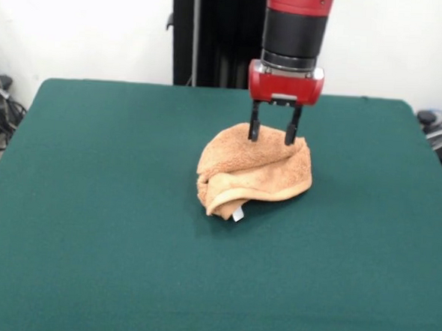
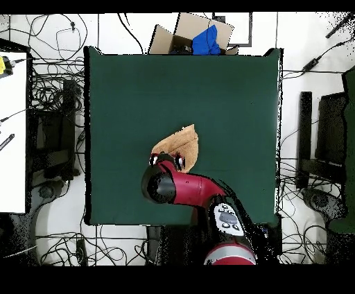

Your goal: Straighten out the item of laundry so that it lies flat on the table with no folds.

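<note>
The item of laundry is a light-orange towel lying bunched and folded over itself near the middle of the table, with a small white tag at its front edge. In the overhead view the towel shows partly, its near part hidden under the arm. My gripper hangs straight down over the towel's far edge. Its two black fingers stand apart, open, with their tips at the cloth's top; nothing is held between them. In the overhead view the gripper is mostly covered by the red arm.
The dark green table stretches wide on all sides of the towel. Off the table, a cardboard box with something blue in it sits beyond the far edge in the overhead view. Cables lie on the floor around the table.
</note>
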`<action>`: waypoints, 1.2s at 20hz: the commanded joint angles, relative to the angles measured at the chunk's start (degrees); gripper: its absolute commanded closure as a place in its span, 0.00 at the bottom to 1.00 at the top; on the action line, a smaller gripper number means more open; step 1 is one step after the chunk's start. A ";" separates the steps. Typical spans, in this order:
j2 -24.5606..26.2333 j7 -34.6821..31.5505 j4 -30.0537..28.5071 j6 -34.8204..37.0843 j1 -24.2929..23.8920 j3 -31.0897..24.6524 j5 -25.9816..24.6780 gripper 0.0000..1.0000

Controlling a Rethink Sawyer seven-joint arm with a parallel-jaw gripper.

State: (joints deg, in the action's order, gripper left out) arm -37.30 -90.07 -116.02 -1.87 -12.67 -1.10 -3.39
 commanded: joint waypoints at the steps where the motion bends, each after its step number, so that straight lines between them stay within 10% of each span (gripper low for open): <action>1: 3.46 -10.08 0.73 -1.18 0.40 -4.40 -0.34 0.00; 24: 3.77 -11.93 0.86 -0.55 1.34 -6.87 1.87 0.00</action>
State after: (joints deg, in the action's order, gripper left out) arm -34.32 -90.07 -116.01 -1.88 -12.24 -1.46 -3.38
